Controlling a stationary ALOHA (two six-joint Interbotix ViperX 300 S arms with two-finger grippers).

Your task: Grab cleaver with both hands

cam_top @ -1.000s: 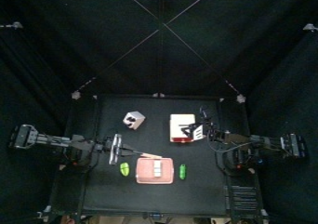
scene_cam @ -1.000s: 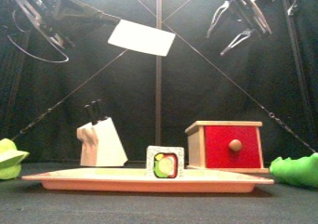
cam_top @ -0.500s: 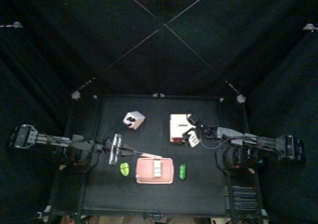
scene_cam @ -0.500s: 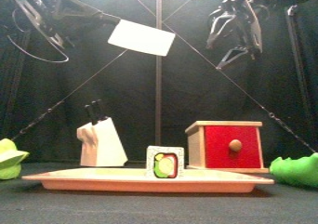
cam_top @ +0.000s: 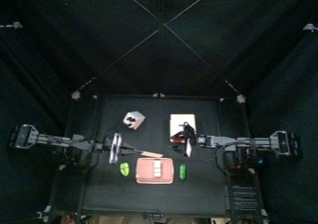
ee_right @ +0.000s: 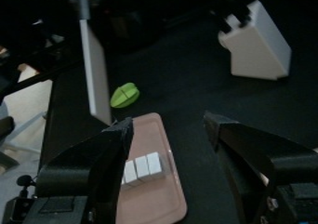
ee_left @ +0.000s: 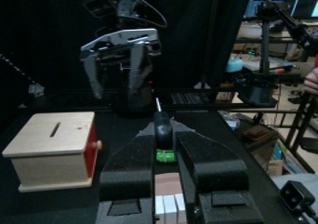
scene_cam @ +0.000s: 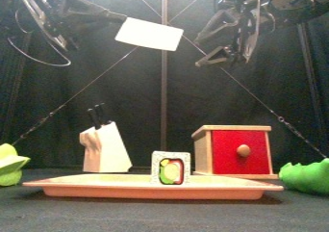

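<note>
The cleaver [scene_cam: 149,34] is a pale rectangular blade on a dark handle, held high above the table. My left gripper [ee_left: 163,158] is shut on its handle; from above the blade [cam_top: 115,151] shows edge-on at that gripper [cam_top: 107,151]. My right gripper [scene_cam: 229,38] is open and empty, a short way right of the blade at about its height. In the right wrist view the blade [ee_right: 89,65] stands beyond the open jaws [ee_right: 168,135], apart from them. From above the right gripper [cam_top: 181,142] hangs near the table's middle.
A pink tray [cam_top: 154,170] with sushi pieces [scene_cam: 171,167] lies at the table's front. A white knife block [scene_cam: 106,147] and a wooden box with a red front [scene_cam: 236,149] stand behind it. Green pieces [cam_top: 125,169] [cam_top: 181,171] flank the tray.
My right gripper has moved left and lower, from the right side toward the held blade. My left gripper keeps the cleaver up in nearly the same place.
</note>
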